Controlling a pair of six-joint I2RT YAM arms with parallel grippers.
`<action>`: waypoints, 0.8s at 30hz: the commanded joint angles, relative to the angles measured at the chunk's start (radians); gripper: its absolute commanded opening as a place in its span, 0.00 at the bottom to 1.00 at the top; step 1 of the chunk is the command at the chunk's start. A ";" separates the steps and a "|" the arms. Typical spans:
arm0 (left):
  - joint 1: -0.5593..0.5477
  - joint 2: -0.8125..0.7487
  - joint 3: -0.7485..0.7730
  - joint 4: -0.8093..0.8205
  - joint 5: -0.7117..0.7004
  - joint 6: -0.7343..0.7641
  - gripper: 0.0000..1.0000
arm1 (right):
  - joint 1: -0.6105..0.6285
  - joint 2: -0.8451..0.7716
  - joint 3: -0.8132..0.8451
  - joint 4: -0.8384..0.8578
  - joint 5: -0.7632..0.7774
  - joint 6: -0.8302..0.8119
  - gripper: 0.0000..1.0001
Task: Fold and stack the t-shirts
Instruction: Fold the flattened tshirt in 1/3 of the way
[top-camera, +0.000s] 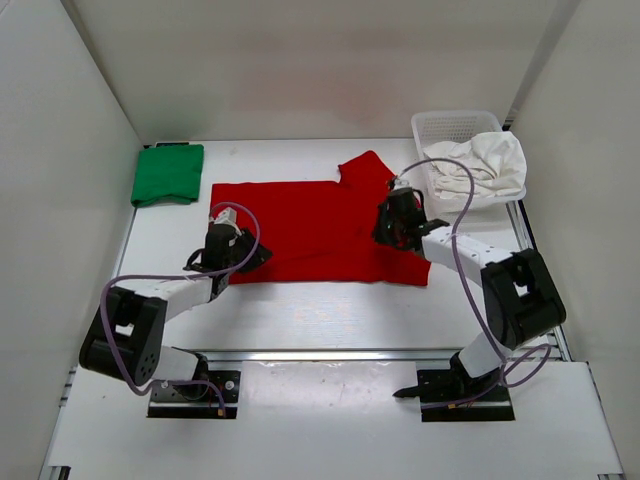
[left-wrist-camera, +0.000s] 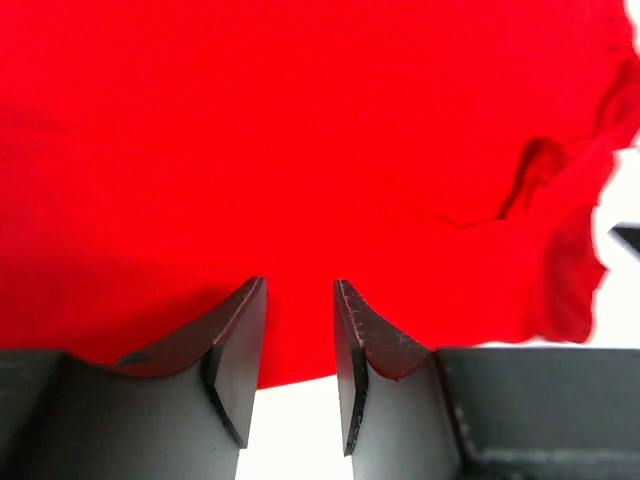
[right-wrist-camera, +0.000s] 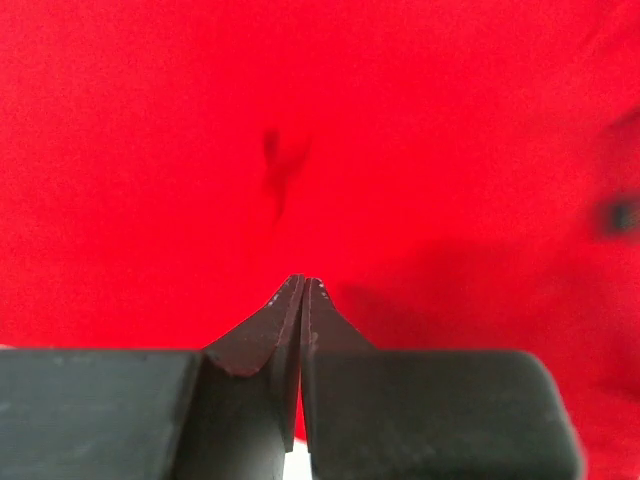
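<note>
The red t-shirt (top-camera: 310, 230) lies spread flat in the middle of the table, one sleeve pointing to the back. The green t-shirt (top-camera: 168, 173) lies folded at the back left. The white t-shirt (top-camera: 480, 165) is bunched in and over the basket. My left gripper (top-camera: 250, 256) is at the red shirt's near left corner. In the left wrist view it (left-wrist-camera: 300, 290) is open, with the red shirt's (left-wrist-camera: 300, 150) hem between the fingers. My right gripper (top-camera: 393, 232) is over the shirt's right part. In the right wrist view it (right-wrist-camera: 303, 283) is shut, low over the red cloth (right-wrist-camera: 300, 120), with no cloth seen pinched.
A white mesh basket (top-camera: 445, 125) stands at the back right, with the white shirt hanging over its near rim. White walls enclose the table on the left, back and right. A metal rail (top-camera: 320, 355) runs across just behind the arm bases.
</note>
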 joint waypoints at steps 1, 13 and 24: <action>-0.021 -0.036 0.048 -0.144 -0.131 0.109 0.44 | 0.043 0.012 -0.069 0.045 -0.091 0.039 0.00; 0.060 0.054 0.007 -0.179 -0.010 0.126 0.43 | 0.057 0.019 -0.207 0.050 -0.056 0.036 0.01; 0.074 -0.272 -0.186 -0.353 -0.009 0.115 0.45 | 0.109 -0.192 -0.475 0.041 -0.138 0.124 0.00</action>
